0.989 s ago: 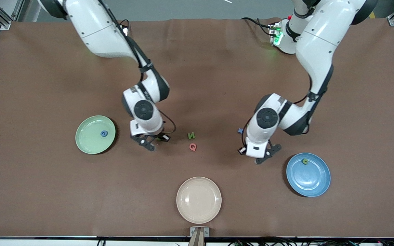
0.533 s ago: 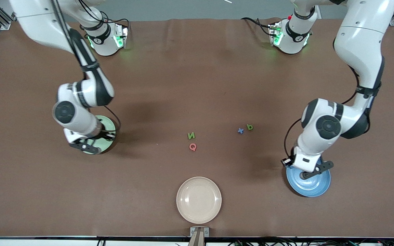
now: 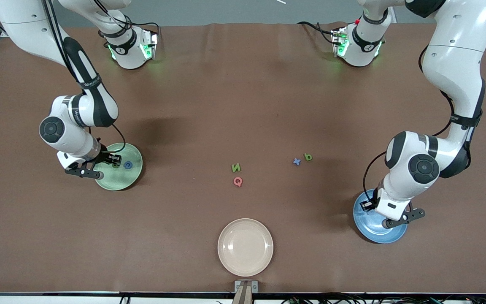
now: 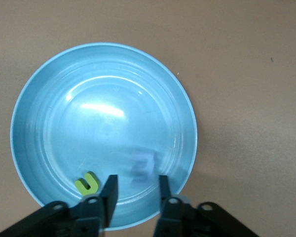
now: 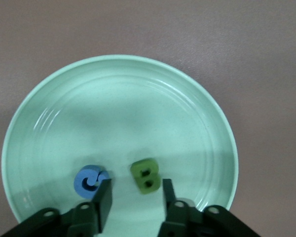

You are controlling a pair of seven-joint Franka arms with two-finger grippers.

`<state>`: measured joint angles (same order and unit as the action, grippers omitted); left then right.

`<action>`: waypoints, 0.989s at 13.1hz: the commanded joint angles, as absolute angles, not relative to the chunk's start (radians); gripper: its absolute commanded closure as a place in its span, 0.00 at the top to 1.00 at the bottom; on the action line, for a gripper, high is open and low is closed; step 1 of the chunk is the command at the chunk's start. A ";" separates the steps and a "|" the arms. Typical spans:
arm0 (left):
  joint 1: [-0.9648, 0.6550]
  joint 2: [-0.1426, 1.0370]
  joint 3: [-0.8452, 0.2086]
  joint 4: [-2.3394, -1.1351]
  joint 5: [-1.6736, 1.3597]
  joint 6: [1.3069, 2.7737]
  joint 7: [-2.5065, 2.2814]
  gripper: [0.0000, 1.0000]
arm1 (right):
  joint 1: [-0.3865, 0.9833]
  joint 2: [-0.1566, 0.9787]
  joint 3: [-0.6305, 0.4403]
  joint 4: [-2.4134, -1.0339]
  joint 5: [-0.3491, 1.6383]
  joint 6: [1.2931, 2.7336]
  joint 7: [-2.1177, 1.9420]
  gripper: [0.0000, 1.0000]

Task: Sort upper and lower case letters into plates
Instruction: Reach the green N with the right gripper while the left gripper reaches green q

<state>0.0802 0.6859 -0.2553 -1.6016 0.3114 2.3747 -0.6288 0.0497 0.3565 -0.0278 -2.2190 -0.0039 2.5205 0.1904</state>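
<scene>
the left gripper [image 3: 395,216] hangs over the blue plate [image 3: 369,230], which sits near the left arm's end of the table, at about four o'clock from the table's middle in the front view. in the left wrist view its fingers [image 4: 111,193] stand parted with nothing clamped between them: a pale blue letter [image 4: 142,167], blurred, sits loose in the gap over the plate floor, and a small green letter [image 4: 86,183] lies in the same plate just beside it, near the rim.

the right gripper [image 3: 93,166] hangs over the mint green plate [image 3: 130,179], at about nine o'clock from the table's middle, near the right arm's end. in the right wrist view its fingers [image 5: 104,200] are spread apart and grip nothing. a green block letter [image 5: 146,176] lies on the plate floor between the fingertips, free of both, and a round blue letter [image 5: 90,181] lies beside it, close to one finger.

four letters remain on the brown table [image 3: 243,105] between the two plates: a green n [image 3: 236,167] with the red q [image 3: 237,181] just nearer the camera, and, toward the left arm's end, a blue x [image 3: 296,161] just beside a green letter [image 3: 308,157]. a beige plate [image 3: 245,247] sits at six o'clock, nearest the camera, well apart from the letters.
</scene>
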 commanded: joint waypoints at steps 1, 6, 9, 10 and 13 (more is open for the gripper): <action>0.077 0.667 -0.273 -1.601 0.310 2.353 -0.637 1.00 | 0.087 0.316 -0.005 -2.191 -0.003 2.432 0.297 1.00; 0.048 0.638 -0.373 -1.695 0.313 2.338 -0.837 1.00 | 0.400 0.409 -0.002 -1.979 0.000 2.407 0.882 1.00; -0.027 0.611 -0.374 -1.804 0.322 2.353 -0.977 0.97 | 0.543 0.601 -0.003 -1.751 -0.002 2.405 1.162 1.00; -0.040 0.594 -0.380 -1.842 0.322 2.359 -0.994 0.95 | 0.572 0.659 -0.003 -1.680 -0.003 2.405 1.211 1.00; -0.041 0.554 -0.414 -1.939 0.327 2.403 -1.077 0.84 | 0.643 0.771 -0.003 -1.539 -0.011 2.402 1.337 1.00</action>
<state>-0.0547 0.6298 -0.4031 -1.8323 0.3109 2.3596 -1.0299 0.6119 0.6900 0.0071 -1.6596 -0.0030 2.4221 1.2682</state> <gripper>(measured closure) 0.101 0.000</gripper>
